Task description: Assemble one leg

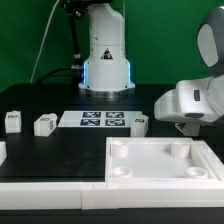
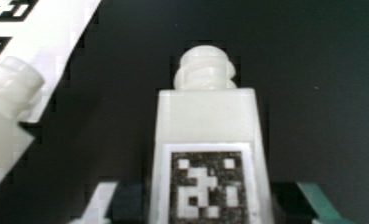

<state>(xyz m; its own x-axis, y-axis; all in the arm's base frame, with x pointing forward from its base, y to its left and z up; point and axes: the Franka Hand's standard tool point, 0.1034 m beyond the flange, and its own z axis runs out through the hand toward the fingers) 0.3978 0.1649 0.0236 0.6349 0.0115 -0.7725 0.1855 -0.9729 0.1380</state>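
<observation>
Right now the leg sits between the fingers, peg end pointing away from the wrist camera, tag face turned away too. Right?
No. The leg sits between the fingers with its peg end pointing away, but its tag faces the camera; the wrist view shows it.

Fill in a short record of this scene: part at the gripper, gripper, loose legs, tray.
Part at gripper: the leg, tag face towards the wrist camera, threaded tip pointing away
Gripper: fingers either side of the leg; grip unclear
Loose legs: three, in a row with the marker board
Square tray: nearest the exterior camera, visible corner sockets empty
</observation>
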